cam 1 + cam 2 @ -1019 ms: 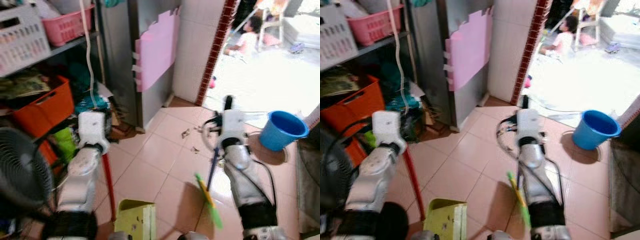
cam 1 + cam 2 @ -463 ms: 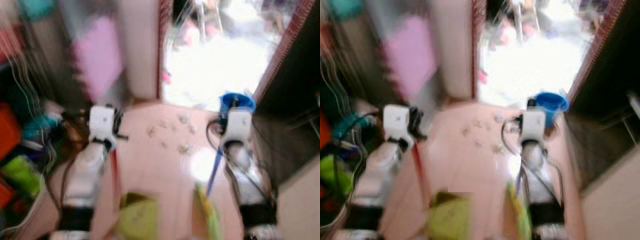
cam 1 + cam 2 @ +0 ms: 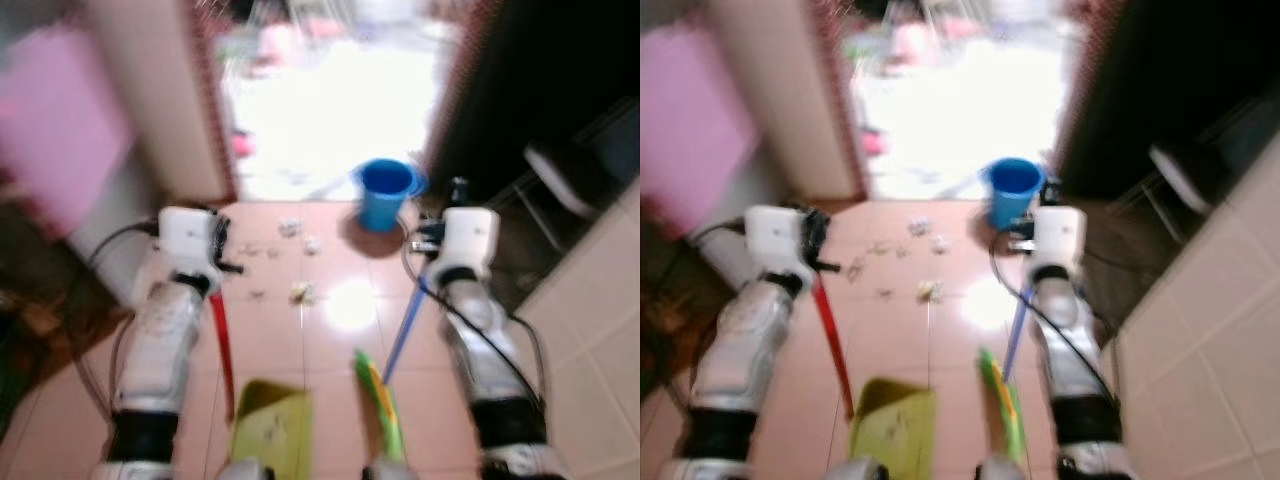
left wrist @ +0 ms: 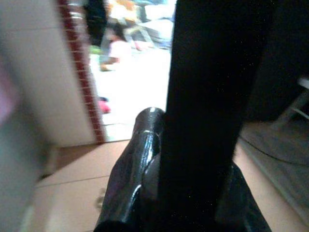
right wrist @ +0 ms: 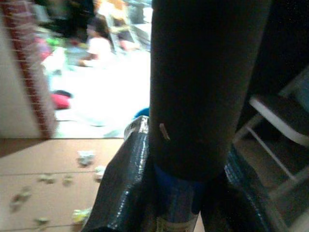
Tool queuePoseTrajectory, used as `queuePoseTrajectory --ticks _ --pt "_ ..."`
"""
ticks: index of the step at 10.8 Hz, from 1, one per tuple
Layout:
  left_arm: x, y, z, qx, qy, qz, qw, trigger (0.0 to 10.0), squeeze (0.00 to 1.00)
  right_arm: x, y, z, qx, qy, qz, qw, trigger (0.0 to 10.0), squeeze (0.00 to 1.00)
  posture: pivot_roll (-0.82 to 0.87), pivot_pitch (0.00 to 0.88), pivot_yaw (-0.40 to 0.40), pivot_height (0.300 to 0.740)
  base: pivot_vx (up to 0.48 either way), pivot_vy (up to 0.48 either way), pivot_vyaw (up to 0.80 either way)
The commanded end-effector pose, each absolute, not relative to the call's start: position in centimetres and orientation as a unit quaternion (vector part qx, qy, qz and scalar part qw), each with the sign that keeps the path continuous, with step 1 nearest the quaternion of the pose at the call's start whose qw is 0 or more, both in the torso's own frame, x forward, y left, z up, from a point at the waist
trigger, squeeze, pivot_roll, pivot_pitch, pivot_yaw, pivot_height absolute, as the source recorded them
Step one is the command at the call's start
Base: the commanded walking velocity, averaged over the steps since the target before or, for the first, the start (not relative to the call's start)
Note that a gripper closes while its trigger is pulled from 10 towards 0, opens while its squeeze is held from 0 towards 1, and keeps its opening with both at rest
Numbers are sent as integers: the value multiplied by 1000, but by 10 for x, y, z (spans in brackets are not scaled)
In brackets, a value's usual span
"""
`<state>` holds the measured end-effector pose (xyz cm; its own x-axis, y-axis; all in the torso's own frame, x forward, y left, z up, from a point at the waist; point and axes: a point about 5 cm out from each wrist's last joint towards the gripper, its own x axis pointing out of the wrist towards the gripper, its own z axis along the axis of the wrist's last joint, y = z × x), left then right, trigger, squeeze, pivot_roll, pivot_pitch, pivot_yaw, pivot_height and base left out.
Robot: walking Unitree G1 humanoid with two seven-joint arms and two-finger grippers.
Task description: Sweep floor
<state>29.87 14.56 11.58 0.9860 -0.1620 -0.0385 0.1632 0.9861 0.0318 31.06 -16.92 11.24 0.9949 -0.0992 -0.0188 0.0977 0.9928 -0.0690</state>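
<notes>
Head views, blurred. The left arm (image 3: 165, 330) stands at left and the right arm (image 3: 480, 340) at right, with the tiled floor (image 3: 330, 350) between them. Below the left arm a handle (image 3: 221, 345) slants down to the dustpan (image 3: 271, 430), near the lower edge. Below the right arm a second handle (image 3: 402, 330) slants down to the broom head (image 3: 378, 405), just right of the dustpan. Scraps (image 3: 298, 240) lie scattered on the floor ahead, between the arms. Beyond them, right of centre, a bucket (image 3: 386, 193) stands before the doorway (image 3: 330, 100). A wall (image 3: 150, 100) flanks the doorway at left. In the wrist views, a person (image 4: 116, 48) sits beyond the doorway.
</notes>
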Motion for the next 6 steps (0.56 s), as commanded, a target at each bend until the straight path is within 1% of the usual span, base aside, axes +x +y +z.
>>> queuePoseTrajectory --ticks 1,2,6 --pt "300 152 123 3 7 -69 998 10000 0 313 -166 118 -53 0 -42 998 10000 0 -21 0 -24 740 0 431 -800" --pt "300 150 122 1 10 -76 997 10000 0 312 -167 118 -55 0 -40 998 10000 0 -21 0 -24 740 0 458 -688" --pt "302 151 124 6 5 -70 997 10000 0 315 -169 124 -72 -13 -40 997 10000 0 -28 0 -33 740 0 458 0"
